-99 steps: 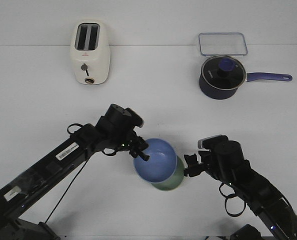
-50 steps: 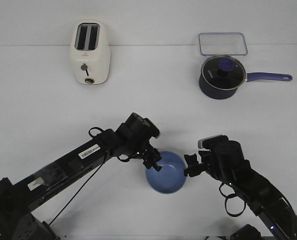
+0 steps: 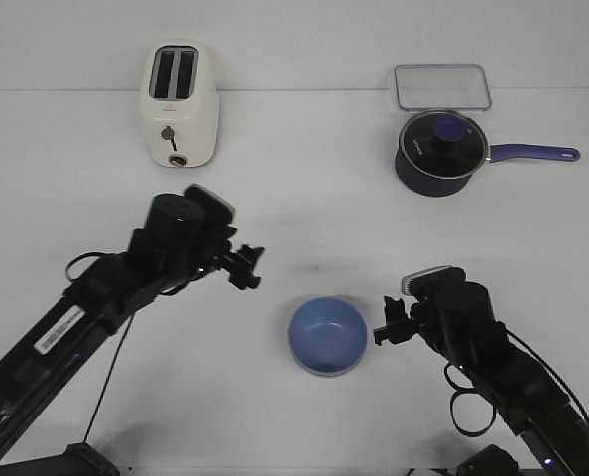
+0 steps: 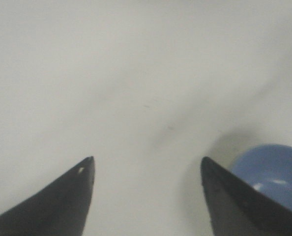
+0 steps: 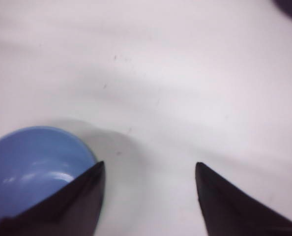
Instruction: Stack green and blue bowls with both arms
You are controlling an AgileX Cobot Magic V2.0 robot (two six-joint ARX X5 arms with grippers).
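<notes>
blue bowl (image 3: 326,335) upright on table (image 3: 304,198) | left fingers (image 4: 77,196) apart, empty | right fingers (image 5: 82,196) apart, empty

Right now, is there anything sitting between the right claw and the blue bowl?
Nothing visible: only bare white table lies between the open right gripper and the blue bowl beside it.

Periwinkle blue bowl (image 3: 326,335), cream toaster (image 3: 178,107), navy saucepan (image 3: 439,154), white table (image 3: 304,188), black arms (image 3: 126,288)
</notes>
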